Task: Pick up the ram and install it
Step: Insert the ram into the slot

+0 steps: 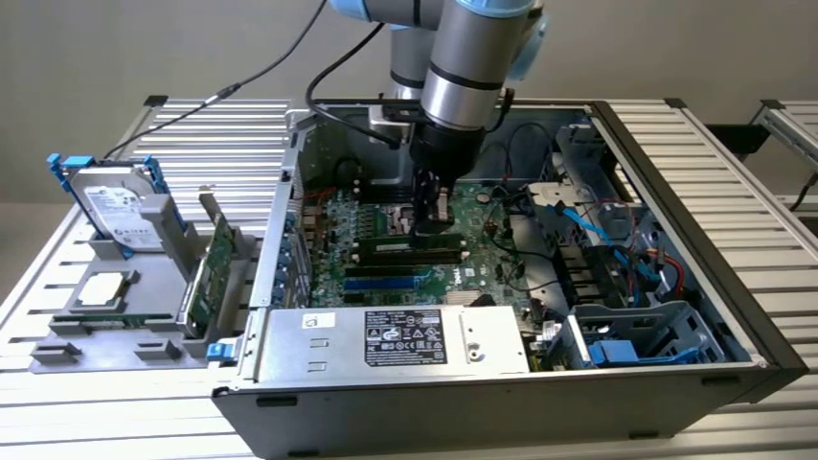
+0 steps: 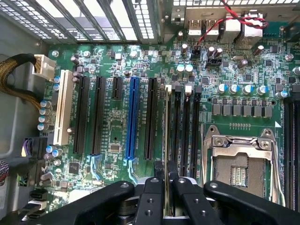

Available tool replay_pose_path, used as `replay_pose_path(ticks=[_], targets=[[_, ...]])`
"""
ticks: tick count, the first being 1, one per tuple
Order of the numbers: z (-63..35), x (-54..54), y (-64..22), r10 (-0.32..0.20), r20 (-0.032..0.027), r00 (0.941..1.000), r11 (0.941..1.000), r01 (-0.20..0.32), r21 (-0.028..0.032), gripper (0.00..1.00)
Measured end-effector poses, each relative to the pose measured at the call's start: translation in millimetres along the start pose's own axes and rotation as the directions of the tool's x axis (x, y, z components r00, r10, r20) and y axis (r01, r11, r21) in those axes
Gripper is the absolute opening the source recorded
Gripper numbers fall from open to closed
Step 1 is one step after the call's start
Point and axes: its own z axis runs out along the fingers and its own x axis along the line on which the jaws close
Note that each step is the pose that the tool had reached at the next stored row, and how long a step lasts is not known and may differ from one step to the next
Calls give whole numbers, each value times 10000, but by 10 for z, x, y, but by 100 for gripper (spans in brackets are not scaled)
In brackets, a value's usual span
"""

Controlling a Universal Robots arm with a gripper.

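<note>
Above motherboard (image 1: 378, 270), arm (image 1: 468, 69) vertical, jaws clamping ram (image 2: 167, 140)

An open computer case (image 1: 754, 326) lies on a slatted metal table (image 1: 729, 144), its green motherboard (image 1: 335, 273) facing up beside a silver power supply (image 1: 397, 340). On the exterior view's left a grey tray (image 1: 90, 335) holds a hard drive (image 1: 115, 206) with blue rails — and a green card (image 1: 211, 273) standing on edge.

silver arm (image 1: 466, 67) is showing light blue joint caps, a black cable (image 1: 345, 56) is looping off toward ten o'clock, and the black gripper (image 2: 165, 169) is flashing small round screws (image 2: 149, 200).
</note>
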Motion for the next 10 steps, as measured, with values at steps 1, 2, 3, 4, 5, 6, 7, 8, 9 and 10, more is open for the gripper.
replay_pose_path(ticks=[1,2,3,4,5,6,7,8,9,10], targets=[[4,0,-11,-7,1,10000,10000,7,-54,14],[10,0,-21,-13,1,10000,9999,13,-101,14],[16,-1,-29,-18,1,10000,9999,18,-150,14],[22,-1,-37,-24,2,10000,9998,24,-199,14],[28,-2,-44,-30,3,10000,9997,30,-254,14],[33,-2,-49,-37,4,10000,9995,37,-306,14],[37,-2,-53,-43,5,10000,9994,43,-356,14],[37,-2,-56,-46,1,10000,9992,46,-392,14],[36,-1,-61,-48,-3,10000,9991,48,-415,14],[35,-1,-68,-50,-6,10000,9991,49,-431,14]])
